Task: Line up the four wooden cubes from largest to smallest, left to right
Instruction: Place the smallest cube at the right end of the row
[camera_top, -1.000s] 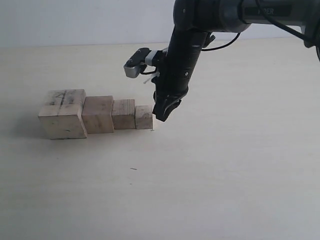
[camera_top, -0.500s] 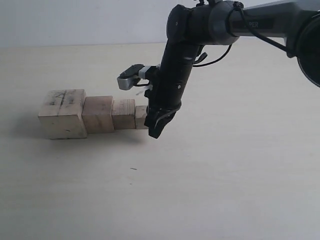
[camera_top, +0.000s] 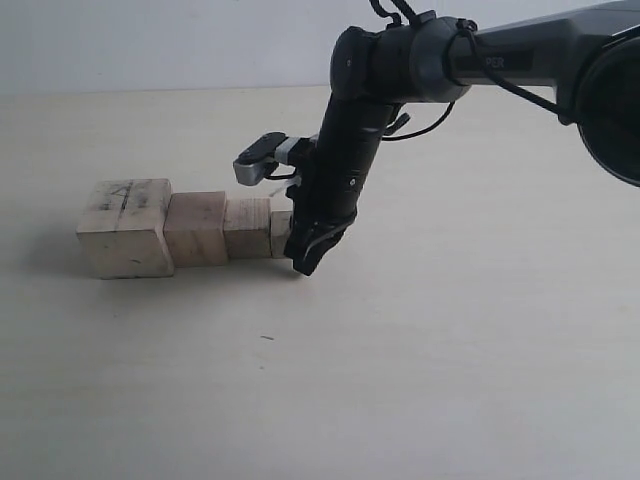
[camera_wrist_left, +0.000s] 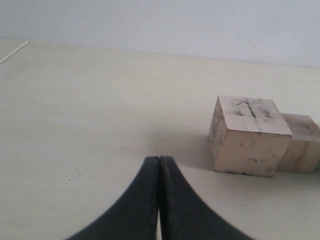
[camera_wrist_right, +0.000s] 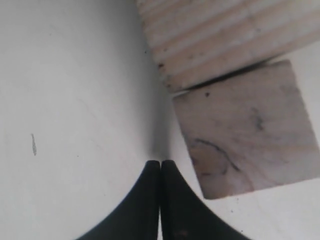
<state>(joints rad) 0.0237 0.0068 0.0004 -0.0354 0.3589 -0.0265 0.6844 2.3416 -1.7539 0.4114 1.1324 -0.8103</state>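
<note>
Cubes sit in a touching row at the left middle of the exterior frame, on the pale table. The largest cube, scribbled on top, is at the far left. Next come the second cube, the third cube and the smallest cube at the right end, partly hidden behind the arm. The right gripper reaches down from the upper right. Its jaws are pressed together on nothing, with the tips low, just beside the smallest cube. The left gripper shows only in its wrist view, jaws likewise clenched empty, well apart from the largest cube.
</note>
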